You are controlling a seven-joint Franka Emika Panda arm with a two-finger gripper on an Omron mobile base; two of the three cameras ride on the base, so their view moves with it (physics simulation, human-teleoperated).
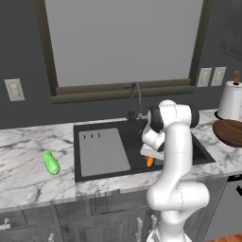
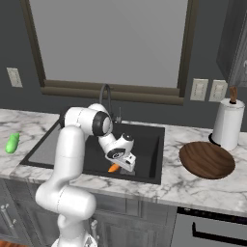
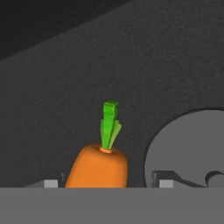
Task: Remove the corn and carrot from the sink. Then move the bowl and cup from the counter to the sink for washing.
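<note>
The orange carrot (image 3: 98, 166) with its green top lies on the floor of the black sink (image 1: 124, 131), near the front wall (image 2: 114, 168). My gripper (image 3: 107, 183) reaches down into the basin and straddles the carrot, open, with a fingertip (image 3: 164, 182) standing clear of it on the right. The green corn (image 1: 51, 163) lies on the white marble counter (image 1: 28, 179) left of the sink. The dark wooden bowl (image 2: 206, 159) rests on the counter to the right. The cup is out of view.
A round drain (image 3: 188, 148) sits just right of the carrot. The dark curved faucet (image 1: 135, 99) rises behind the basin. A grey drainboard panel (image 1: 101, 151) covers the sink's left half. A paper towel roll (image 2: 226, 123) stands behind the bowl.
</note>
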